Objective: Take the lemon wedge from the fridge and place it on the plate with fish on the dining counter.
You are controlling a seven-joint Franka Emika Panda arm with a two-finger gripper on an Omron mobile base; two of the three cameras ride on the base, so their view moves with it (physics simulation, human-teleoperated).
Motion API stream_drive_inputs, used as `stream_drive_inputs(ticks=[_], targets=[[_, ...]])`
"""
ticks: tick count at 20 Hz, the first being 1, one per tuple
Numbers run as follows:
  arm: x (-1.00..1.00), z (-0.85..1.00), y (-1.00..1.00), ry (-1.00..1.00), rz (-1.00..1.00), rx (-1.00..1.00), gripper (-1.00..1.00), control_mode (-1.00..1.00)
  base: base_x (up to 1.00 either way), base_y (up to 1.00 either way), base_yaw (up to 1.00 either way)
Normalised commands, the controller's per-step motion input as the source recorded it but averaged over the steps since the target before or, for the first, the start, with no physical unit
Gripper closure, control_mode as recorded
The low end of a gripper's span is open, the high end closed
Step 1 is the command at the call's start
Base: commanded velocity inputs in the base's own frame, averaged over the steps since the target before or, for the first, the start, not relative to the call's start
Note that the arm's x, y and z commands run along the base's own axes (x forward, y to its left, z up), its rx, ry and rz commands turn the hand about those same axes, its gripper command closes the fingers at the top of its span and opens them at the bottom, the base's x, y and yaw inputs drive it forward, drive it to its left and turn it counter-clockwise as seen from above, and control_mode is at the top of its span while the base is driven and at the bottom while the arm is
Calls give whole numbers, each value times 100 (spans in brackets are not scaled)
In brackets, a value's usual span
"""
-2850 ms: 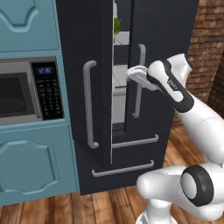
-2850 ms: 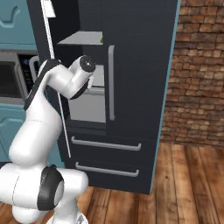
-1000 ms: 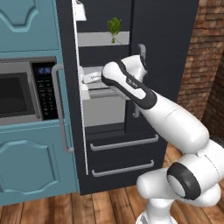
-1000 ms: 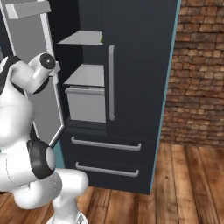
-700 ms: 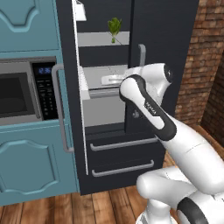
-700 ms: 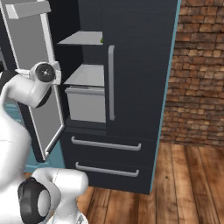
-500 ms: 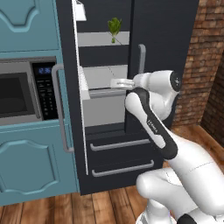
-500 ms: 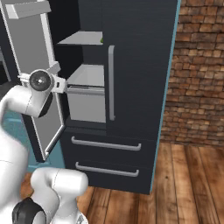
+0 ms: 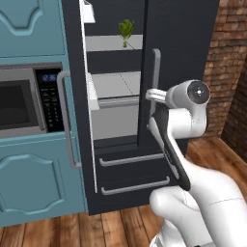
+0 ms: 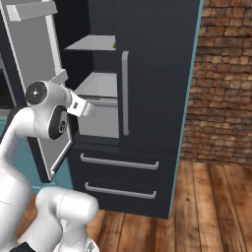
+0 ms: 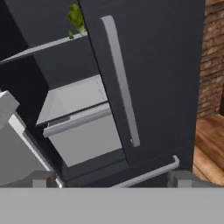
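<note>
Your two-finger gripper [image 11: 111,178] hangs empty, tips spread wide, before the tall matte black fridge [image 9: 183,58], left door open. A small green item [image 9: 126,32], perhaps a leafy vegetable, sits on the upper shelf. Reach in carelessly and you clip the pale grey bin [image 11: 83,133].

A home kitchen: a tall matte black double-door fridge [image 9: 178,58] with its left door open, teal cabinets [image 9: 29,29] around a built-in silver microwave [image 9: 24,101], wooden plank floor [image 10: 216,206] and red brick wall [image 10: 226,78].
</note>
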Motion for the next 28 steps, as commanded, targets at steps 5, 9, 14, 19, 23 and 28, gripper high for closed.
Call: stream_drive_inputs(ticks=[5,9,14,19,23,28], targets=[[58,-10,-89,1,-8,-9,-100,-100,0,0,0],[95,2,-45,41,18,2,-100,-100,0,0,0],[25,0,-1,6,2,-1,-100,-100,0,0,0],[72,-17,-2,-1,0,-6,-100,-100,0,0,0],[84,-2,0,0,2,-10,-100,-100,0,0,0],[87,-5,-2,0,0,-4,-100,-100,0,0,0]])
